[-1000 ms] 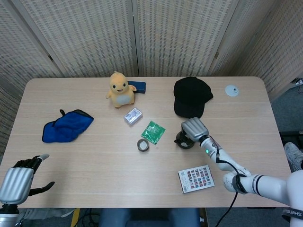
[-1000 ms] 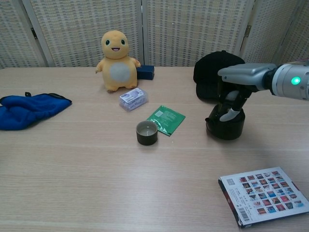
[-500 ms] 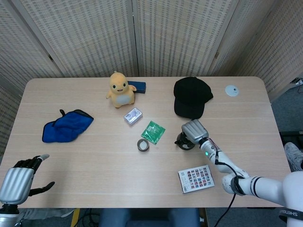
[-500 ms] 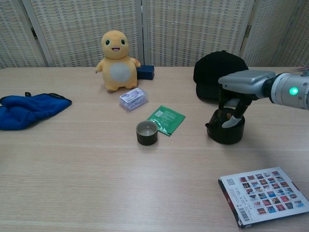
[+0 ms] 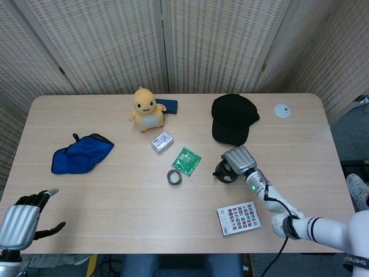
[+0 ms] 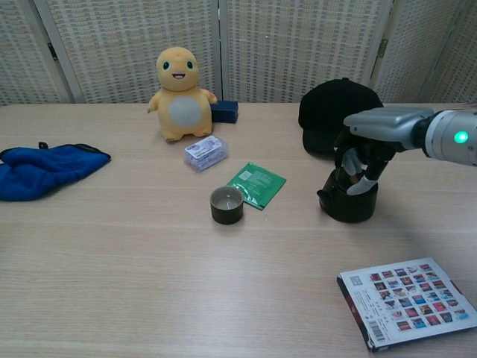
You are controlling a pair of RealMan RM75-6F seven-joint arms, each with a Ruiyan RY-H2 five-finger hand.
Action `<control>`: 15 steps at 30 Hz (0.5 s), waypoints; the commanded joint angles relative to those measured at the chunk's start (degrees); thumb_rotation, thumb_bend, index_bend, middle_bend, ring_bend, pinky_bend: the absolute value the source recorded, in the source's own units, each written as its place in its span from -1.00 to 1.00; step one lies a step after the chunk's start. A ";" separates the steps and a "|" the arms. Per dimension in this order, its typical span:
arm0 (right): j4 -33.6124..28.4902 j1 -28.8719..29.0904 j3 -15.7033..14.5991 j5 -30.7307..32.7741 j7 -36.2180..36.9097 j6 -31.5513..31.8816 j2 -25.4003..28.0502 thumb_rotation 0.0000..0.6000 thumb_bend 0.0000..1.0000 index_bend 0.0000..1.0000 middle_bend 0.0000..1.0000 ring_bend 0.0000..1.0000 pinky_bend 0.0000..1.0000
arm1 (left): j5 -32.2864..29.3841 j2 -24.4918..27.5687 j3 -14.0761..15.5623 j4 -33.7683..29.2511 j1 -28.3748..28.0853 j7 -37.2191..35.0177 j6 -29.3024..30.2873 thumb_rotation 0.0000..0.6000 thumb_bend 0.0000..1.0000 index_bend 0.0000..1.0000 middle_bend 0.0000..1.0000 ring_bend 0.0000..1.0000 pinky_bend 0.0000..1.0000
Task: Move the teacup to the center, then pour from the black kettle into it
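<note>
Dark and squat, the teacup [image 6: 226,205] stood upright near the middle of the wooden surface [image 6: 149,283], just beside a green packet [image 6: 256,184]. Toward the right edge sat the black kettle [image 6: 348,200], in front of a black cap [image 6: 335,112], with the right robot hand [image 6: 369,149] curled down onto its top, though whether it truly gripped the kettle could not be told. At the near left corner, the left robot hand [image 5: 26,216] hung with fingers spread, holding nothing.

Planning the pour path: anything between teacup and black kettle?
Only a green packet edges in beside the teacup; toward the black kettle it's bare table, chest view.
</note>
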 commanded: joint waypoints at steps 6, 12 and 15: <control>-3.09 -1.29 0.51 -0.51 -0.19 2.89 1.48 0.65 -1.00 -0.52 -0.58 -0.78 -0.69 | 0.24 0.06 -0.06 0.01 -0.12 -0.14 0.03 0.59 -0.74 -0.53 -0.38 -0.24 -0.28; -5.51 -4.40 1.52 -2.79 0.83 10.09 2.19 0.65 -1.00 -0.76 -0.79 -1.00 -0.89 | 0.20 0.04 -0.28 0.40 -0.39 -0.61 -0.13 0.58 -0.74 -0.53 -0.38 -0.24 -0.28; -6.85 -6.54 1.36 -4.74 0.28 14.72 2.92 0.65 -1.00 -0.76 -0.80 -1.00 -0.89 | 0.14 0.01 -0.43 0.60 -0.56 -0.91 -0.23 0.59 -0.74 -0.53 -0.38 -0.24 -0.28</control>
